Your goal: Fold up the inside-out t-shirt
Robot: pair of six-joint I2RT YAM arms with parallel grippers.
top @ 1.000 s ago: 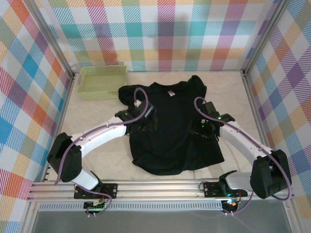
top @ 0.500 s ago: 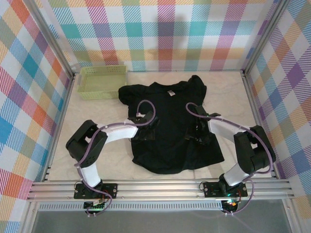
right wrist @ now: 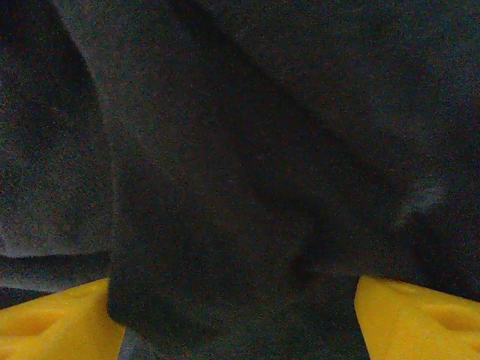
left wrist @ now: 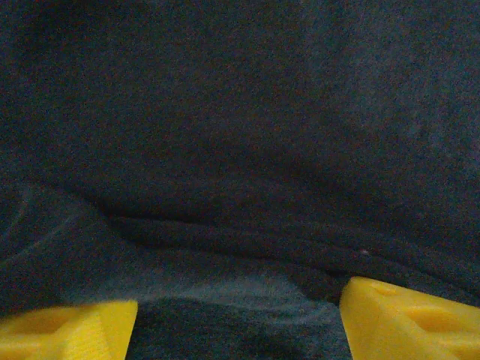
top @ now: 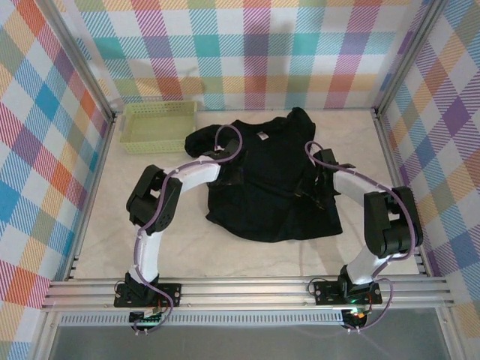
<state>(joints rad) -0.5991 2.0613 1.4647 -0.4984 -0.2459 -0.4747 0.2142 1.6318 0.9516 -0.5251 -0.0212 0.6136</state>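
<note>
The black t-shirt [top: 262, 206] lies spread on the table's middle, collar away from me, its small white tag [top: 264, 136] showing at the neck. My left gripper [top: 229, 174] rests on the shirt's left side below the sleeve. My right gripper [top: 316, 187] rests on its right side. In the left wrist view the yellow fingers [left wrist: 67, 330] stand wide apart, with dark wrinkled cloth [left wrist: 240, 150] across the gap of the left gripper [left wrist: 240, 334]. The right wrist view is alike: the right gripper [right wrist: 240, 322] is open, and a fold of black cloth [right wrist: 225, 225] hangs between its fingers [right wrist: 409, 315].
A pale yellow-green lattice basket [top: 157, 126] stands at the back left, just off the shirt's left sleeve. Checked walls close in the table on three sides. Bare tabletop [top: 112, 217] lies left of the shirt, and the aluminium rail [top: 240, 289] runs along the near edge.
Both arms have drawn in and their grippers moved toward the far wall. The shirt has slid away from me with them; its bottom hem now lies farther from the rail.
</note>
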